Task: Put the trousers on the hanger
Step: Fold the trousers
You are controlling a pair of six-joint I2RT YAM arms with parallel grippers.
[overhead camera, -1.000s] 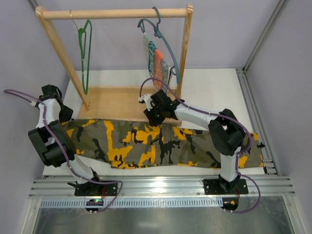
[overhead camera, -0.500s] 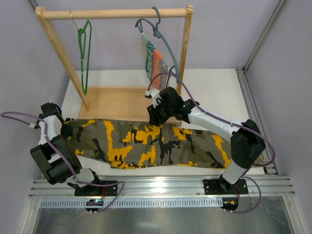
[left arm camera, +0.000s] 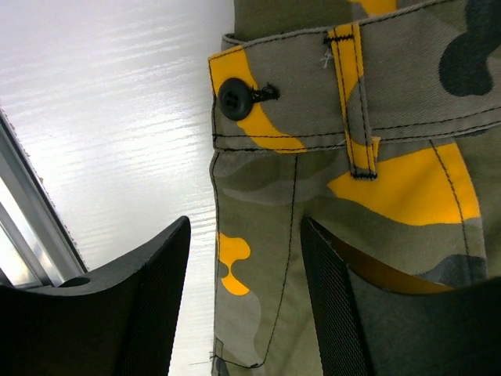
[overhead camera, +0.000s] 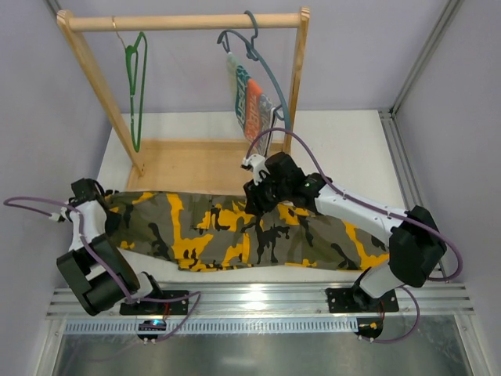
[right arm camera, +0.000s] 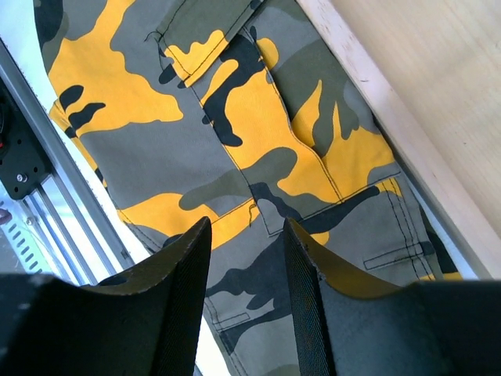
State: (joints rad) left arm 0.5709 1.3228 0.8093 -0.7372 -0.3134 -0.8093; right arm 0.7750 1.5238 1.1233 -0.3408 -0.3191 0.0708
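1. Across the lower middle of the top view, we see the trousers (overhead camera: pixel 258 231) lying flat on the table (overhead camera: pixel 344 141), waist at left. The hanger (overhead camera: pixel 137 86) hangs on the rack (overhead camera: pixel 184 21) at upper left, well apart from them.
2. Left gripper (left arm camera: pixel 244 227): jaws wide, holding nothing, over the waist corner near the button (left arm camera: pixel 233 99).
3. Right gripper (right arm camera: pixel 246 227): jaws apart, empty, above mid-cloth, near the rack's base board (right arm camera: pixel 423 86).
4. Risk: a pinch that takes only the top layer at the waist. We judge the cloth would then sag or slip on lifting.
5. Risk: the long legs may drag and catch on the base board or the grey hanger (overhead camera: pixel 266 78).
6. Risk: the thin hanger may swing or unhook when touched.
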